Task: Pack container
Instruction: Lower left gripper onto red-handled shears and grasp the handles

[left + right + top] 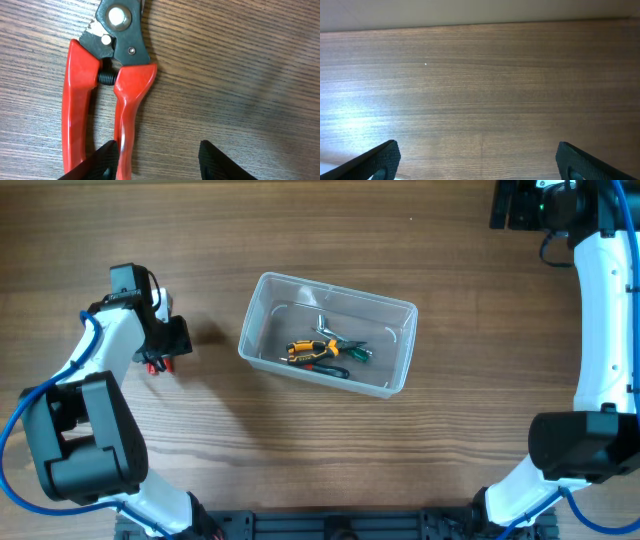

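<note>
Your left gripper (159, 161) hangs low over the red-handled cutters (131, 85), its fingers spread apart and gripping nothing. One handle runs down right beside one finger; you cannot tell whether they touch. The cutters lie flat on the wooden counter (450, 430), on the left side and apart from the container (283, 315). The container sits upright near the middle of the counter, with orange-handled pliers (303, 350) and a green-handled tool (355, 352) lying together inside. Your right gripper (480, 162) is at the far right corner, spread wide over the counter, holding nothing.
</note>
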Controlling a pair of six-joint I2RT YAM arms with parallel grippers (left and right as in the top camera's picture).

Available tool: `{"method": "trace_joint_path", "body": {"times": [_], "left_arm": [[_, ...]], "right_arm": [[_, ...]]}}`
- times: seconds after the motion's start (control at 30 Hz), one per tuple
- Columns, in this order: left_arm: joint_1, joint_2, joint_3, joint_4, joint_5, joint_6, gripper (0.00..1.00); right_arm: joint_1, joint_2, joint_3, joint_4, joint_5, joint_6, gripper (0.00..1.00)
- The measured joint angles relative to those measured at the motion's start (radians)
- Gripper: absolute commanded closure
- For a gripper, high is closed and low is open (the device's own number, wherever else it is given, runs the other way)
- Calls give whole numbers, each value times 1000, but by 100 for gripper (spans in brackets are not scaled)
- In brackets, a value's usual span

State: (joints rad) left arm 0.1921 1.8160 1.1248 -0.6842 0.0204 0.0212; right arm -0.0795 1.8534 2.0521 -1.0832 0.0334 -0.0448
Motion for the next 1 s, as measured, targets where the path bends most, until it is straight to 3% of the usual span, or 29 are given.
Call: {"method": "trace_joint_path", "body": {"times": [0.27,0.47,0.53,0.6,0.63,1.0], "left_arm": [[0,11,0,42,-57,0,53],[1,80,6,66,-68,-6,46],[3,86,13,64,-74,-7,60],[4,87,14,64,-70,-10,90],[3,88,16,66,-67,-9,95],[0,107,58,15,-92,-5,96]], "right_arm": [[0,0,0,0,0,0,0],[0,0,0,0,0,0,0],[0,0,0,0,0,0,0],[0,0,0,0,0,0,0],[0,0,0,0,0,0,0],[0,0,0,0,0,0,0]]}}
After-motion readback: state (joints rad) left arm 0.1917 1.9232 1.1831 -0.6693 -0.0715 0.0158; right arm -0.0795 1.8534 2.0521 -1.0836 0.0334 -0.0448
